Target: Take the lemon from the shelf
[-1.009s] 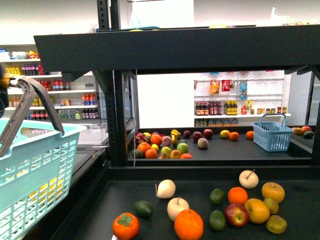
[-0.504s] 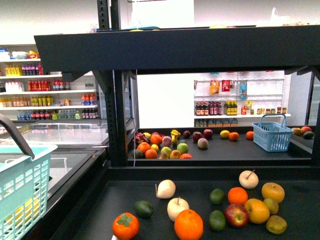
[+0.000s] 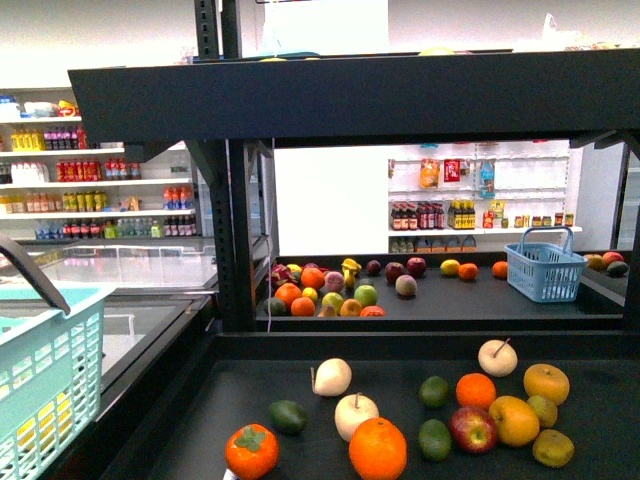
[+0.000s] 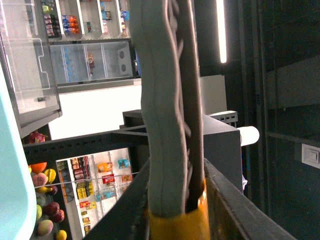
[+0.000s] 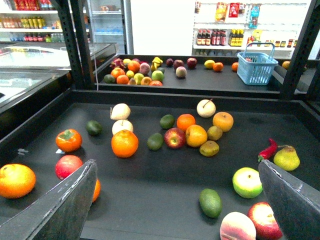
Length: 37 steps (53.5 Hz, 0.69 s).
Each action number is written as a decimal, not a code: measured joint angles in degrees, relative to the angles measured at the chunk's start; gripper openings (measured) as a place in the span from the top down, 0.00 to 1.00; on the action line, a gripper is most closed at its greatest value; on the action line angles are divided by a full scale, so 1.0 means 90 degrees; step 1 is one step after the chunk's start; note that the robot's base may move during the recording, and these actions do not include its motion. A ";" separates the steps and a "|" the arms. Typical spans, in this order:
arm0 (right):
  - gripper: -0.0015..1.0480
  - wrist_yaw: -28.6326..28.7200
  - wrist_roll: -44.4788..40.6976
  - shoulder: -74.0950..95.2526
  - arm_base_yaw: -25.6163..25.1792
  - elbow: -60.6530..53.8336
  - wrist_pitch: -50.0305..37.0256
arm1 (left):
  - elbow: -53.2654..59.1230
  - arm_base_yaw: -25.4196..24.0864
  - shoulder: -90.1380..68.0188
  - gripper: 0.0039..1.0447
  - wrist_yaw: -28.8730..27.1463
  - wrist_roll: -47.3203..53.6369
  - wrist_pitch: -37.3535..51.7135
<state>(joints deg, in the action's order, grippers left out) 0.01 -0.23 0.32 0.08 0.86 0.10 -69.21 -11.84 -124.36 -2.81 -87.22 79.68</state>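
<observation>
While the right claw (image 5: 175,200) is held spread wide above the shelf (image 5: 150,200) surface, nothing is gripped between its fingers (image 5: 65,205). At 12 o'clock from it, past a red apple (image 5: 174,137), the lemon (image 5: 196,135) is seen resting among the fruit. A teal basket handle (image 4: 165,115) is pinched by the left claw (image 4: 175,220)

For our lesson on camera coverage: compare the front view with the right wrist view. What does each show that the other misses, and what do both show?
Only the front view shows the teal basket at far left and the shelf's upper deck. Only the right wrist view shows the open right gripper, a red chili and a yellow-green pear. Both show the lower deck with the large orange and the blue basket behind.
</observation>
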 joint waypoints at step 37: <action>0.07 0.0000 0.0000 0.0000 0.0002 0.0000 0.0000 | 0.1394 0.0029 0.2074 0.07 0.0393 0.1605 -0.2127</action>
<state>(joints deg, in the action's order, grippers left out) 0.01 -0.23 0.32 0.10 0.86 0.10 -56.66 -11.57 -105.69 0.73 -72.77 60.53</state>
